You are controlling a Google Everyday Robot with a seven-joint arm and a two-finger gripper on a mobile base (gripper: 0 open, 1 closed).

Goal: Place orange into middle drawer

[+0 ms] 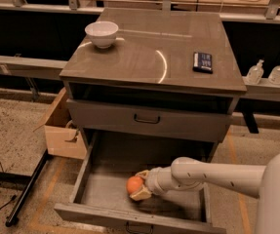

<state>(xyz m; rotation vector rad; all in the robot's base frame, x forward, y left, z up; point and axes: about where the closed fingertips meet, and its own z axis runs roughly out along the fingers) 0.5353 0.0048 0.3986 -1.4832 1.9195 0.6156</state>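
The orange (pixel 134 184) is inside the open middle drawer (pixel 103 191), low over its grey floor, near the middle and toward the front. My gripper (pixel 140 185) reaches in from the right and is opening around the orange, with one pale finger (pixel 142 173) above it and one below. My white arm (pixel 212 175) lies across the drawer's right side. The drawer's dark front handle (pixel 139 227) shows at the bottom edge.
A white bowl (pixel 101 33) and a black device (pixel 202 62) sit on the cabinet top (pixel 154 57). A closed drawer front with a black handle (pixel 147 118) is above the open drawer. A cardboard box (pixel 61 130) stands at the left. Two bottles (pixel 255 72) stand at the right.
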